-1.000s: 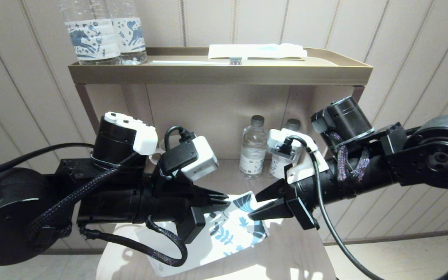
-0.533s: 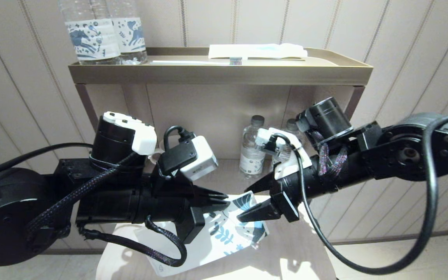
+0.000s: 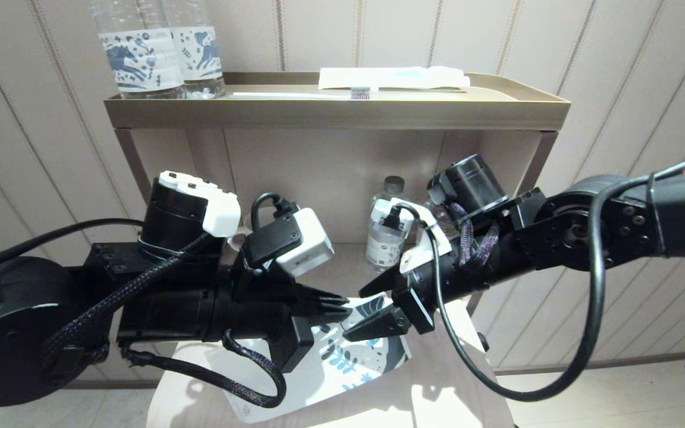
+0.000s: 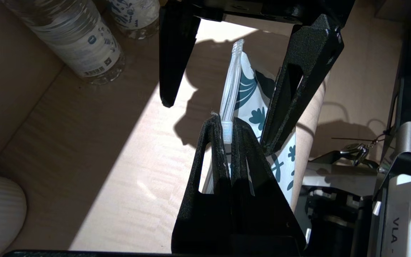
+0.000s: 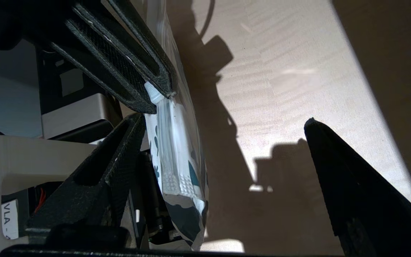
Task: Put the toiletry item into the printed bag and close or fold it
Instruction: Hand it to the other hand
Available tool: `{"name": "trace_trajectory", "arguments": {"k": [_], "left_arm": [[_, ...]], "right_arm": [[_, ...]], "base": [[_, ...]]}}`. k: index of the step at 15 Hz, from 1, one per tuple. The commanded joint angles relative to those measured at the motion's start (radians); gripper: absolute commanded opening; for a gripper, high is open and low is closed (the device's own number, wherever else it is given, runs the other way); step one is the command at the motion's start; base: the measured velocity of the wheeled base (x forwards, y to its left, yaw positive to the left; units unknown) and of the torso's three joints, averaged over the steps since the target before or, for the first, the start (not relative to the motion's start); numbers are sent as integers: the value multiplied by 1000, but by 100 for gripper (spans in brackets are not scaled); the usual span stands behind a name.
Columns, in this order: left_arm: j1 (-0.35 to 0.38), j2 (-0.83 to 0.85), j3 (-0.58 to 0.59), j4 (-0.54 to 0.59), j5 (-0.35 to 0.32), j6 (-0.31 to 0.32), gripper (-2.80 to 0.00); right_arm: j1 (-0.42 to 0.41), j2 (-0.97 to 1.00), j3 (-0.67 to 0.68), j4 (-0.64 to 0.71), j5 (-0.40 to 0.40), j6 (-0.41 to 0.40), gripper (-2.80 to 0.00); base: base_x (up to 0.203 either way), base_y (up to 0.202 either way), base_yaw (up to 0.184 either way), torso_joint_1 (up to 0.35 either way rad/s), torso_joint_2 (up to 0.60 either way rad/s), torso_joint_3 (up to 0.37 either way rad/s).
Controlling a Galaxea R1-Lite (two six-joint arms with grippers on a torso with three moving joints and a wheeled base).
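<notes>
I hold the printed bag (image 4: 259, 107) pinched in my left gripper (image 4: 227, 134) — right gripper (image 3: 372, 309) spread wide astride its zip edge; closing comes next.

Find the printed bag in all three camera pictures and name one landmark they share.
Head view: printed bag low centre, under both grippers.
Left wrist view: centre, its zip edge pinched in the left gripper.
Right wrist view: left of centre, hanging on edge.
Shared landmark: the open right gripper straddling the bag's leafy end.
</notes>
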State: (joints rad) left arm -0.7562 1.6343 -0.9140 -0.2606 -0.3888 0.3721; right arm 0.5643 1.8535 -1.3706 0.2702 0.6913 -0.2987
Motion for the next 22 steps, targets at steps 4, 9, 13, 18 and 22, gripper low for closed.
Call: {"name": "trace_trajectory", "arguments": {"k": [4,9,13,18,22], "left_arm": [[0,4,0,-2,-2,2,-280],[0,3,0,-2,-2,2,-280],[0,3,0,-2,-2,2,-280],[-5,6,0,0,-2,2,-280],[-9,9,4,0,-1,2,-280]], "right_arm": [[6,18,-15,1,7,9,0],[11,21,-13,1,7,10,-280],[13,21,-22,0,23,10,-280],[40,19,-33,0,27,10,-280],[40,13,-33,1,27,10,-280]], "base": [[0,0,0,0,0,0],[0,0,0,0,0,0],[0,0,0,0,0,0],[0,0,0,0,0,0],[0,0,0,0,0,0]]}}
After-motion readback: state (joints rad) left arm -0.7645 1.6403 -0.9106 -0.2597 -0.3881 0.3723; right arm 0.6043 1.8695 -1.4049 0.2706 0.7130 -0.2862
